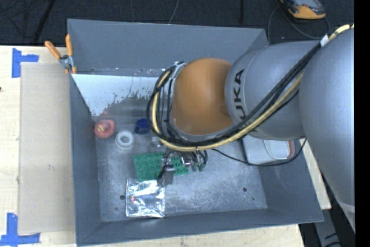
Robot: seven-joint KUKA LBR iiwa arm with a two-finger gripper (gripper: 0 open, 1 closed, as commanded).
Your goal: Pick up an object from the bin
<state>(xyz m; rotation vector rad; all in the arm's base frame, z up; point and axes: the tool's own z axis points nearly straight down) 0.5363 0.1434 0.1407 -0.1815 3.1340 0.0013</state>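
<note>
Roughly at the middle of the bin's point(173, 43) floor lay a flat green piece point(147, 165), fairly straight at the edges, with a dotted face like a circuit board. It was the thing nearest my gripper point(172, 169). The gripper sat low under the arm's orange cover point(199, 95), at the green piece's right edge, touching it or just short of it; I could not tell which. Nor could I tell whether the tool was apart or together, since the cover and its cables hid most of it. A smaller green bit point(184, 167) showed just on the gripper's other side, and I could not say whether it belonged to the same piece.

I judged the green piece light, thin and stiff. Lying flat on the metal floor, it offered little to pinch from straight above. The likeliest hold seemed its right edge or a lifted corner, taken across the thickness. I expected it to slide on the floor if nudged sideways.

A crinkled silver foil packet point(145, 198) lay just beside the green piece, toward the bin's near edge, close enough that a low pass might snag it. Toward the left wall, well apart from the gripper, sat a white ring point(124, 139) and a pink-red roll point(104, 128). A blue cap point(141, 125) sat near the foot of the far wall.
</note>
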